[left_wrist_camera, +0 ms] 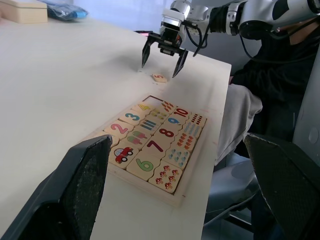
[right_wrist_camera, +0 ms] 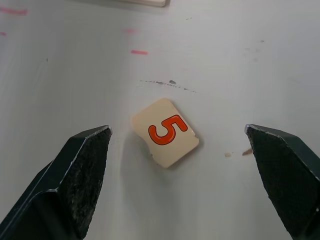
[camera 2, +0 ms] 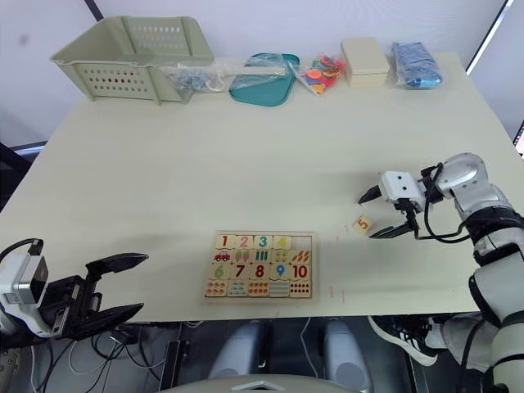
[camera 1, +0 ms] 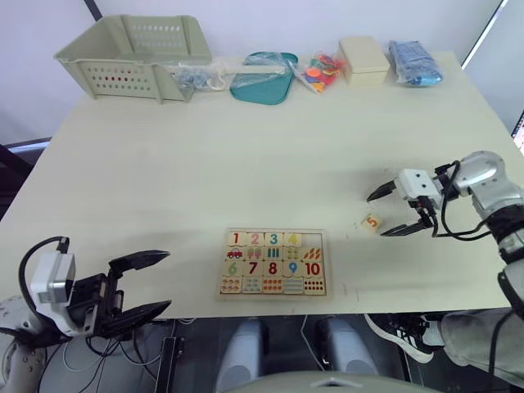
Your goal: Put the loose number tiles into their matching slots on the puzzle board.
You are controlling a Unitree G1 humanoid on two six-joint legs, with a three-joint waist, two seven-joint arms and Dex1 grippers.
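While the puzzle board (camera 1: 272, 262) sits at the table's (camera 1: 246, 155) near edge, the right gripper (camera 1: 398, 211) hangs spread over tile 5 (camera 1: 372, 221) on bare tabletop between board and right edge.

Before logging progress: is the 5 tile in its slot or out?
Out. The 5 tile lies flat on the table, between the open right gripper fingers, apart from the puzzle board.

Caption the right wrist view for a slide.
Open right gripper poised over the loose 5 tile lying flat on the table.
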